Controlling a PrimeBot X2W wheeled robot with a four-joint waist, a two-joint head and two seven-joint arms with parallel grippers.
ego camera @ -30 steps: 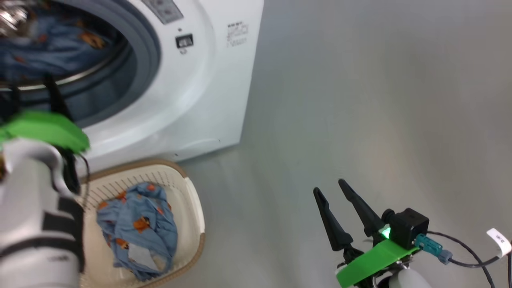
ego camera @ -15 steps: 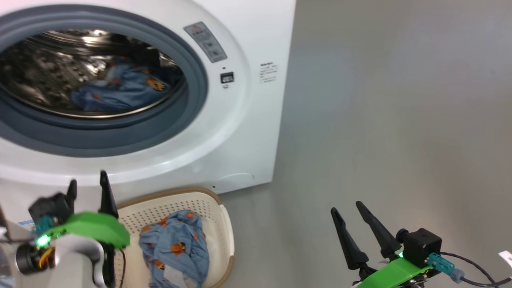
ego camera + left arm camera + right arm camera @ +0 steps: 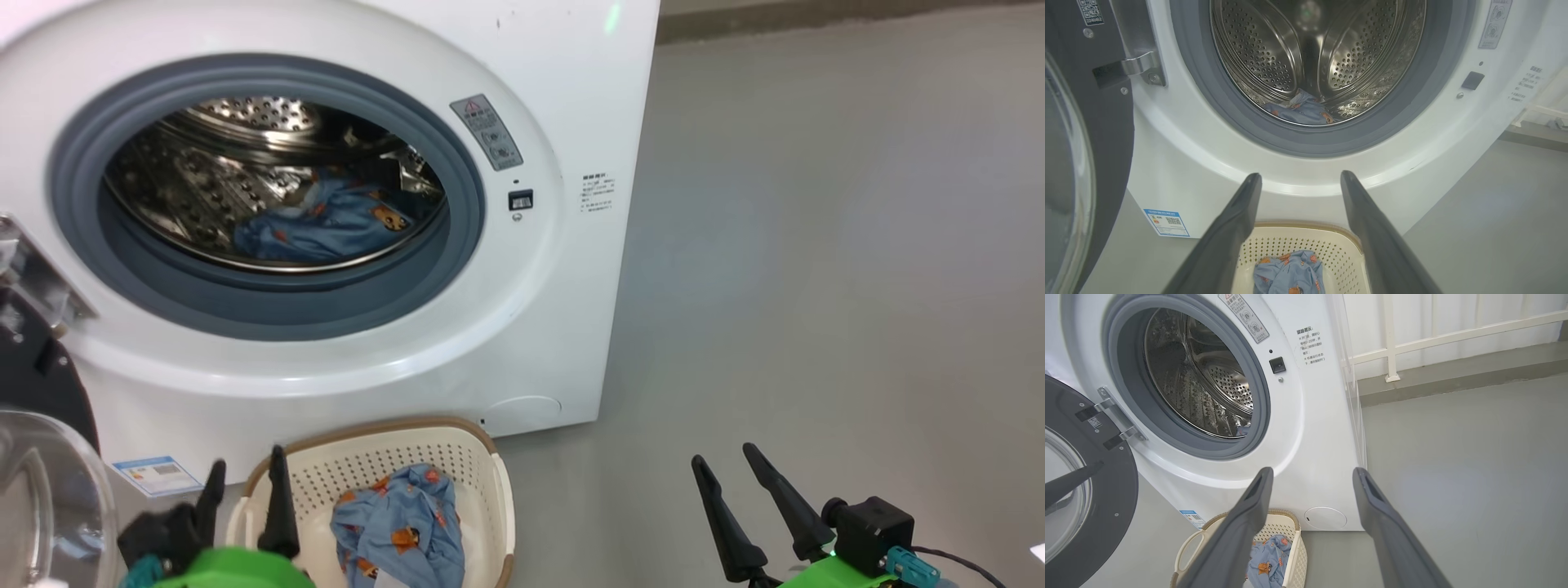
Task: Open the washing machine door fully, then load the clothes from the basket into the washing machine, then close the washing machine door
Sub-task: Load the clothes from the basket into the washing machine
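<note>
Clothes: one light blue piece with orange-red figures lies crumpled in the basket, a white patch showing at its near edge. A second garment of the same print lies at the bottom of the drum, just behind the grey seal.

Basket: stands on the floor, close against the foot of the washing machine and below the opening. It has a brown rim, and one side handle shows in the right wrist view.

Washing machine door: swung wide open to the left of the opening on two metal hinges. The inner face with its dark rim is turned outward and the clear bowl bulges toward the robot. A blue label sticker sits low on the machine's front, between door and basket.

Left gripper: low in the head view, fingers pointing up, at the far left corner of the basket. The fingers are spread apart with nothing between them. In its own wrist view they frame the basket's far rim and the white lip under the opening, touching neither.

Right gripper: well to the right of the basket, over bare floor. Its fingers are parted and it is empty.

Background, right wrist view: a white railing runs along the wall beyond the machine.
</note>
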